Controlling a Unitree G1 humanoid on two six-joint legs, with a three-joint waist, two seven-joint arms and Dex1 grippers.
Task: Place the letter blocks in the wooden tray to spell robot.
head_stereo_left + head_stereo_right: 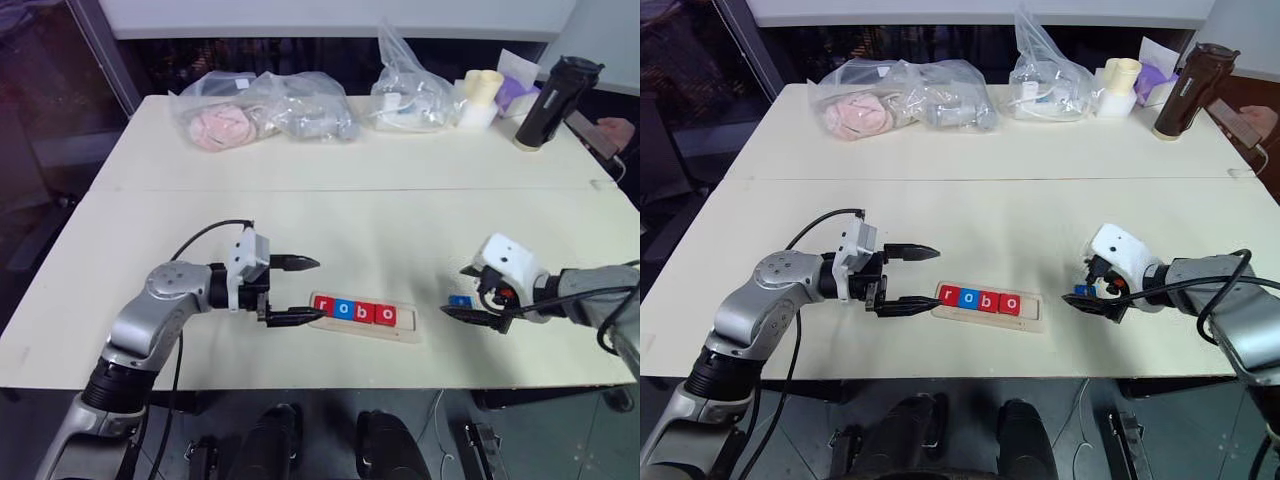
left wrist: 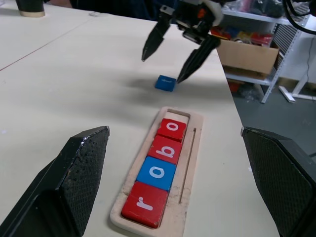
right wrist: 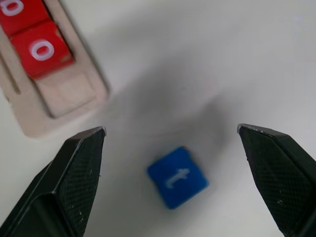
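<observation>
— Jaws on both grippers stand wide open, empty: left gripper (image 1: 295,291) beside the wooden tray (image 1: 404,331), right gripper (image 3: 177,148) over the blue "t" block (image 3: 177,183).

— And the blocks?

— Four letter blocks (image 1: 353,311) sit in the tray; its last slot is bare. The "t" lies on the counter (image 1: 400,220), near that end.

Bare table (image 1: 430,240) between tray (image 1: 405,330) and t block (image 1: 460,300)
</observation>
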